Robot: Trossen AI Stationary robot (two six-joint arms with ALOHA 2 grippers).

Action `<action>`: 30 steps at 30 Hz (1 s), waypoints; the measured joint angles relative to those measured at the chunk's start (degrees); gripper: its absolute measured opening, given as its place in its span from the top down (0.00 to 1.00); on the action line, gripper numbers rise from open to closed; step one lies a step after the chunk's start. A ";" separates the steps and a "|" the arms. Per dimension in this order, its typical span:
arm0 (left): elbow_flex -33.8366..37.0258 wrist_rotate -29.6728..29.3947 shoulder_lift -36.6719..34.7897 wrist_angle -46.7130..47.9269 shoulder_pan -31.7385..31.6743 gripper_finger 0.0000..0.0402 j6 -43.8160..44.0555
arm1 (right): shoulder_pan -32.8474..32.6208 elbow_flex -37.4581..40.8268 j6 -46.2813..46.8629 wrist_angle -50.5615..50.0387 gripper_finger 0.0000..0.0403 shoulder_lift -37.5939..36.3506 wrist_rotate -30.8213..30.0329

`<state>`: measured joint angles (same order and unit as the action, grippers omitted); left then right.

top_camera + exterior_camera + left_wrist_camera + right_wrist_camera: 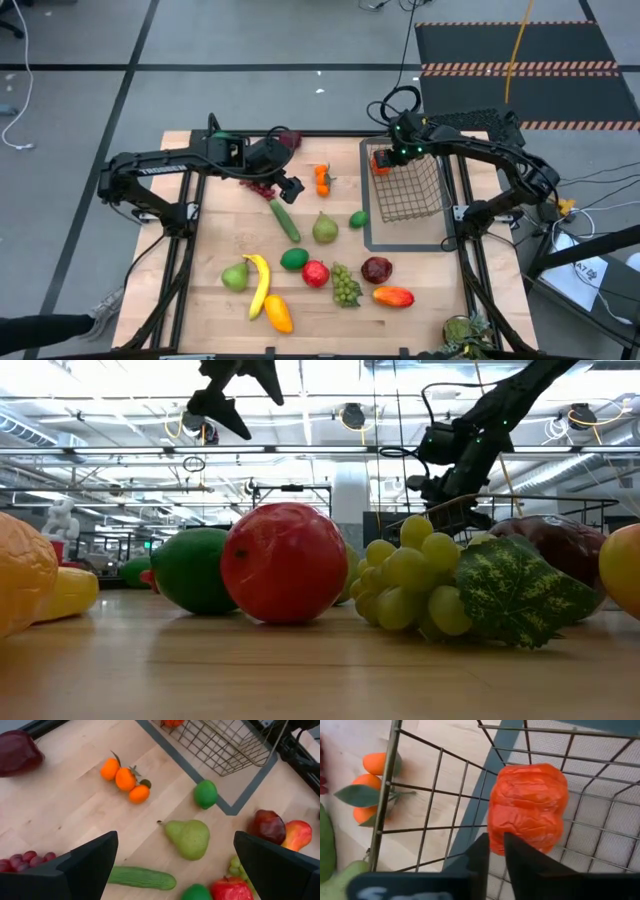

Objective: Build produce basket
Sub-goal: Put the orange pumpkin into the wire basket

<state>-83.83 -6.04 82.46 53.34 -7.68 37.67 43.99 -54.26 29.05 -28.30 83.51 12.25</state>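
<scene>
The wire basket (410, 190) stands on a flat dark tray frame at the table's far right. An orange-red crinkled piece of produce (527, 807) lies in its far left corner. My right gripper (495, 851) reaches down into that corner, its fingers nearly together at the piece's near edge. My left gripper (290, 190) hangs open above the table's middle, over the pear (189, 836) and cucumber (142, 877), touching nothing. Mandarins (322, 178), a lime (358, 218) and purple grapes (262, 187) lie loose around it. My right gripper's fingers (520, 862) stand slanting down from the far side at the near edge (496, 840) of the orange-red piece, which lies on the basket's floor. Only a narrow slit shows between them. Whether they pinch or touch the piece, I cannot tell.
Nearer the front lie a green pear (235, 277), banana (260, 283), mango (278, 313), red apple (316, 273), green grapes (345, 285), a dark red apple (377, 269) and a red-yellow fruit (393, 296). The dark tray frame (372, 235) lies under the basket.
</scene>
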 joint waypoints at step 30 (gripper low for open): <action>0.00 0.07 -0.02 0.36 0.00 0.01 -1.11 | 1.82 -0.15 -1.67 -10.09 0.98 -6.65 -14.07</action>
<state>-83.83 -5.98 82.43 53.70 -7.68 36.56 45.81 -54.41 27.38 -38.39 76.86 -1.82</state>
